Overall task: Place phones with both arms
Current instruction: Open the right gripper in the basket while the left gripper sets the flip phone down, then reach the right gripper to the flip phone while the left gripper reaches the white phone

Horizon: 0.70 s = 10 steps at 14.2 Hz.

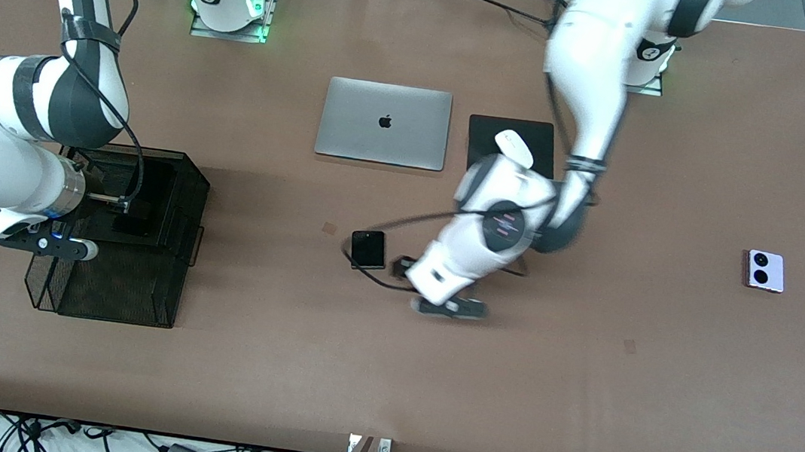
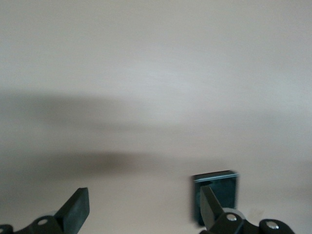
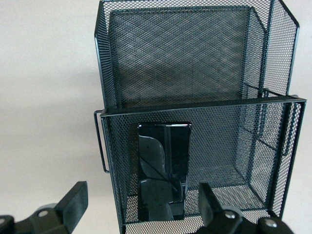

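A small squarish black folded phone (image 1: 368,249) lies flat on the brown table near its middle. My left gripper (image 1: 402,265) hangs open just beside it, toward the left arm's end, with nothing between its fingers. In the left wrist view the phone (image 2: 217,190) sits partly hidden by one finger, outside the open left gripper (image 2: 143,195). A lilac-white phone (image 1: 765,270) with two round lenses lies alone toward the left arm's end. My right gripper (image 1: 135,211) is open over the black mesh basket (image 1: 195,180). A long slim black phone (image 3: 163,170) lies inside the basket (image 3: 195,105) under the open right gripper (image 3: 141,190).
A closed silver laptop (image 1: 384,123) and a white mouse (image 1: 516,148) on a black pad (image 1: 488,137) sit farther from the front camera than the folded phone. The left arm's black cable (image 1: 367,271) loops close to that phone.
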### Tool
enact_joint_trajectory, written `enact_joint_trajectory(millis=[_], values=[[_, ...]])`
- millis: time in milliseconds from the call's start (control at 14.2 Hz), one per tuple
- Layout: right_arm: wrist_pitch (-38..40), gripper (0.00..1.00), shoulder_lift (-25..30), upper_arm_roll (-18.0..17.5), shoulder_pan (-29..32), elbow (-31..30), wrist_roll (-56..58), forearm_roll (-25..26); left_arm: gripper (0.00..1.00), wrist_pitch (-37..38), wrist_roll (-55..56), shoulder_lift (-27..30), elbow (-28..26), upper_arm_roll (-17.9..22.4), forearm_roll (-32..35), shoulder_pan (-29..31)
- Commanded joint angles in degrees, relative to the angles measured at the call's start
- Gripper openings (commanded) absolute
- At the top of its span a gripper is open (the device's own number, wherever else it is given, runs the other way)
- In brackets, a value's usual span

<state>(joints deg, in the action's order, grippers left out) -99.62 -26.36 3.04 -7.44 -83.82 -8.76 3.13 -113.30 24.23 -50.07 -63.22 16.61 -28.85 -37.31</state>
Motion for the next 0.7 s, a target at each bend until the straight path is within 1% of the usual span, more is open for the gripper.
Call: enact_joint_trajectory(millis=[0, 70, 140, 211, 351, 492, 632], values=[[0.83, 1.0, -0.27, -0.4, -1.34, 0.85, 0.15, 0.12, 1.0, 7.63, -0.58, 9.52, -6.29, -7.35, 5.89, 10.63], [0.31, 1.0, -0.53, -0.4, -2.82, 0.85, 0.06, 0.12, 1.0, 8.96, -0.58, 12.07, -8.91, -9.03, 8.26, 14.24], [0.13, 1.0, -0.71, -0.49, -4.84, 0.85, 0.06, -0.14, 1.0, 9.41, -0.93, 14.28, -11.81, -9.22, 9.33, 17.58], [-0.74, 1.0, -1.32, -0.49, -7.21, 0.85, -0.2, -1.19, 1.0, 9.41, -3.63, 15.95, -14.54, -9.23, 9.43, 20.23], [-3.81, 1.0, -3.16, -0.4, -11.87, 0.85, -1.6, -2.77, 1.0, 9.5, -17.39, 18.59, -19.2, -9.31, 12.31, 25.59], [-8.19, 1.0, -5.71, -0.4, -16.53, 0.85, -3.97, -3.04, 1.0, 9.5, -28.66, 18.78, -20.63, -9.31, 15.31, 31.39], [-13.64, 1.0, -8.52, -0.4, -19.53, 0.94, -7.48, -3.04, 1.0, 8.88, -36.23, 18.69, -22.12, -9.4, 17.15, 36.05]])
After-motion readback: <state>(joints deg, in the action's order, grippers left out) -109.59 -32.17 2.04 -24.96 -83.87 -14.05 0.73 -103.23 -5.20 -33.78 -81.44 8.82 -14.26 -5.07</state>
